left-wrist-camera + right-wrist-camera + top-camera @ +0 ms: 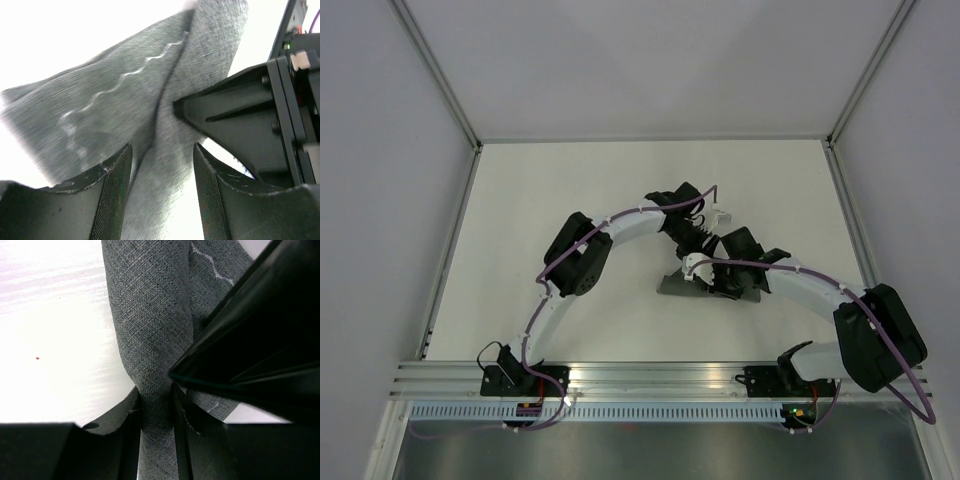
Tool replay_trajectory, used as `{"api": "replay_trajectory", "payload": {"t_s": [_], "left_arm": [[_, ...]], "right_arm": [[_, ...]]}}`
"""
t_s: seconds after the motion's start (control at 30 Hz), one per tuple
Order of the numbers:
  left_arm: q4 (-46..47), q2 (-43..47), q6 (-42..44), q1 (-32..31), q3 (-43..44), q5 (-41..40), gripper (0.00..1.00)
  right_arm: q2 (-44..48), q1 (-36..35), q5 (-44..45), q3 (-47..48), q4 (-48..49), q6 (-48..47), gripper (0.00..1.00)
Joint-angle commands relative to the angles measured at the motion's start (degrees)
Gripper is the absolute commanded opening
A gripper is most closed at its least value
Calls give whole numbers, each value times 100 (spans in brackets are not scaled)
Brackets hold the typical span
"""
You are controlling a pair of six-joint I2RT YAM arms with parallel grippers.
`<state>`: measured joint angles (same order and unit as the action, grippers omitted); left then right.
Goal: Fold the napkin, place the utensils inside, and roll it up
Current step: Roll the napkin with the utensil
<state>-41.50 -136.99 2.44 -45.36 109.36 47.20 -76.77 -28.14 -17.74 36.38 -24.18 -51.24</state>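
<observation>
The dark grey napkin (674,285) lies bunched mid-table, mostly covered by both grippers. In the right wrist view my right gripper (156,405) is shut on a raised, rolled ridge of the napkin (150,315). My left gripper (162,167) stands open just above it. Napkin (125,100) fabric with a wavy pale hem stitch runs between and beyond its fingers, unclamped. From above, the left gripper (706,234) meets the right gripper (713,280) over the cloth. The utensils are hidden.
The white table (560,190) is fenced by a metal frame with posts at the back corners (478,143). An aluminium rail (650,375) runs along the near edge by the arm bases. The right gripper's black body (250,110) fills the right side of the left wrist view.
</observation>
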Motion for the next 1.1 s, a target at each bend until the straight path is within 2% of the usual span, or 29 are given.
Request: {"api": "replay_trajectory", "payload": {"t_s": [0.0,0.27,0.5,0.6,0.7,0.83,0.97,1.07], "left_arm": [[789,821,-533,273,-318,-220,57],[3224,2465,-1245,783,-2584,-949,56],[5061,3889,-1404,757,-4368,-2073,56],[5941,4460,-1343,643,-5387,-2548,56],[6416,4777,-756,196,-5854,-3224,56],[6593,4647,500,-656,-5918,-4541,58],[6453,4208,1275,-1420,-5646,-5167,60],[6224,3777,1707,-1738,-5347,-5361,60]], "right_arm": [[-451,238,-511,307,-691,-254,34],[-1287,704,-1126,1194,-1623,-764,34],[-2305,1029,-1460,2109,-2669,-1195,34],[-2666,1144,-1557,2452,-2968,-1344,34],[-2956,1205,-1610,2733,-3171,-1432,34],[-3247,1232,-1654,2980,-3303,-1468,34],[-3537,1241,-1645,3217,-3426,-1459,34],[-3686,1267,-1672,3375,-3479,-1450,34]]}}
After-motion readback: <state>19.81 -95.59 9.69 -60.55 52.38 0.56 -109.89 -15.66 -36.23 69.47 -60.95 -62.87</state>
